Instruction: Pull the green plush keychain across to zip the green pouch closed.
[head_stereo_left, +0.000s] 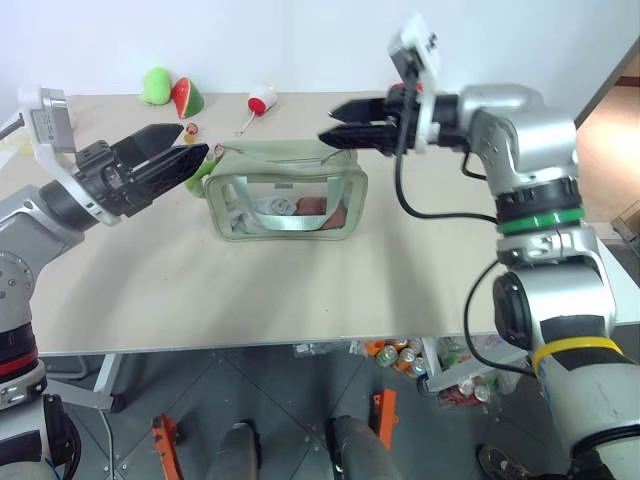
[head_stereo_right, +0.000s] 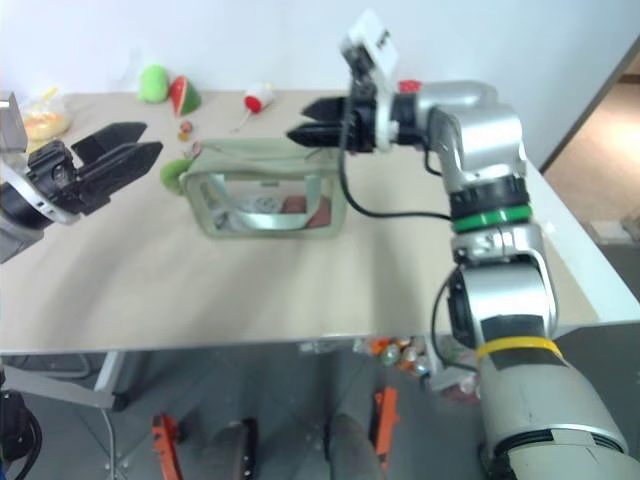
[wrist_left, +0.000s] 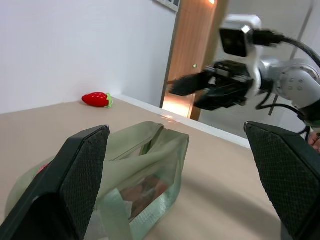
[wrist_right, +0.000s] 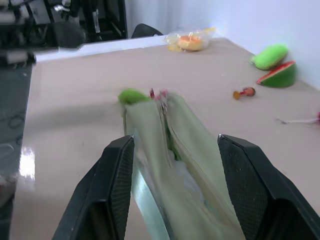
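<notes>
The green pouch stands mid-table, pale sage with a clear side window showing items inside. The green plush keychain hangs at the pouch's left end, also seen as the keychain. My left gripper is open just left of the keychain, with nothing between its fingers. My right gripper is open, hovering above the pouch's right end and holding nothing. The pouch's top gapes slightly at that end.
At the table's back left lie a larger green plush toy, a watermelon slice, a red-and-white toy and a small red trinket. A clear bag of orange items sits far left.
</notes>
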